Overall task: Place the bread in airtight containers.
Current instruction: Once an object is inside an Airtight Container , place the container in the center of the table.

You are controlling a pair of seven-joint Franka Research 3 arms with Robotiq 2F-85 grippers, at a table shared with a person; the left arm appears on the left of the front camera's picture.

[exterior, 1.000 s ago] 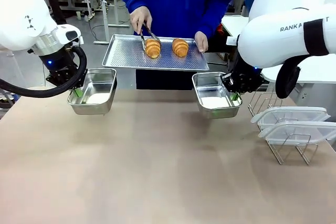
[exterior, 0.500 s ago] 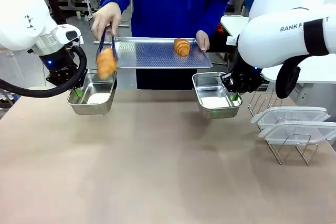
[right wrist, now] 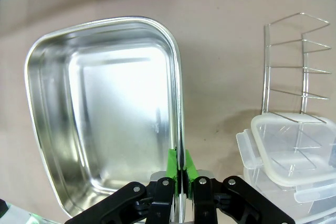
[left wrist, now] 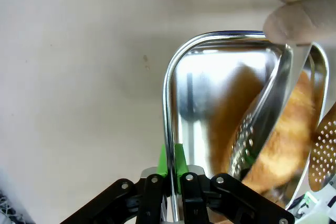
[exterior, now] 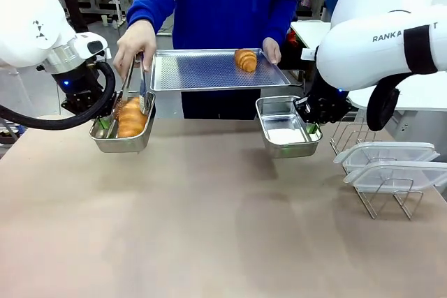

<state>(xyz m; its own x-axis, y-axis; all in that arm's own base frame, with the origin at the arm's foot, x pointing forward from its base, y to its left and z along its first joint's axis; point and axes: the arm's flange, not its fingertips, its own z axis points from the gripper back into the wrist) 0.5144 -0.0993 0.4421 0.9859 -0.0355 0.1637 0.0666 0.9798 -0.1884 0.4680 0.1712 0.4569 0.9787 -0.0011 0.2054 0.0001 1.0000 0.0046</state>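
At the frame's left, the left gripper (left wrist: 171, 174) pinches the rim of a steel tin (exterior: 119, 143). A croissant (exterior: 131, 120) sits in it, between tongs (exterior: 133, 82) held by a person's hand (exterior: 134, 40). Right of centre, the right gripper (right wrist: 181, 174) is clamped on the second tin (exterior: 288, 146) at its rim. The other croissant (exterior: 245, 59) rests on the perforated tray (exterior: 202, 71), upper centre.

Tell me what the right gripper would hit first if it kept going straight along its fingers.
Probably the table. The right gripper is shut on the empty tin at its rim, so the tin would go along and touch down first; the gap beneath is unclear.
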